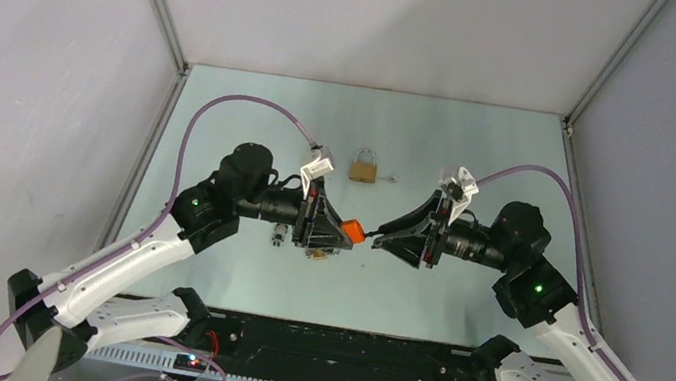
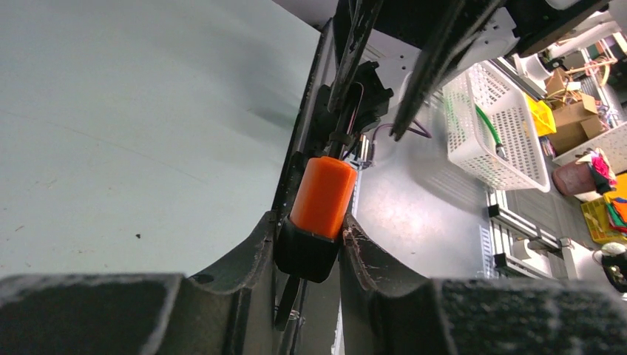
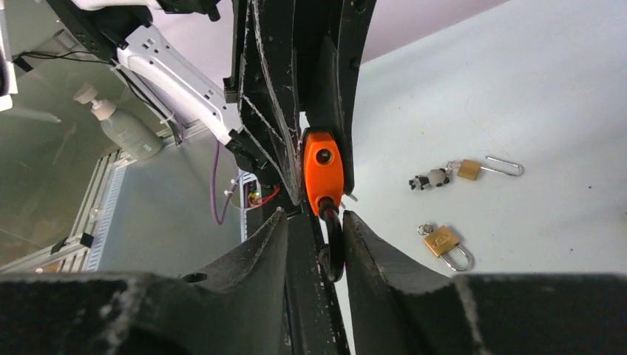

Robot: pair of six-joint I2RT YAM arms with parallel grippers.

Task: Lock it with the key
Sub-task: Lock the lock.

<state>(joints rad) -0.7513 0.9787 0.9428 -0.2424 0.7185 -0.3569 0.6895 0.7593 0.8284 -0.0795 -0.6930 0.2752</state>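
Observation:
My left gripper (image 1: pixel 340 232) is shut on an orange padlock (image 1: pixel 352 232) and holds it above the table. In the left wrist view its fingers (image 2: pixel 259 255) clamp the padlock's black end, and the orange body (image 2: pixel 323 194) points away. My right gripper (image 1: pixel 378 237) meets it from the right. In the right wrist view the padlock (image 3: pixel 323 168) shows its black shackle (image 3: pixel 333 237) between my right fingers (image 3: pixel 370 251), against the right-hand one. A thin dark strip with a small ring (image 2: pixel 290 296) hangs under the padlock; I cannot tell whether it is the key.
A brass padlock (image 1: pixel 365 168) lies at the far middle of the table. A small charm with a key (image 1: pixel 279 234) and a brass piece (image 1: pixel 319 254) lie under the left gripper. The right wrist view shows two brass padlocks (image 3: pixel 444 242) (image 3: pixel 469 169) and a panda charm (image 3: pixel 429 180).

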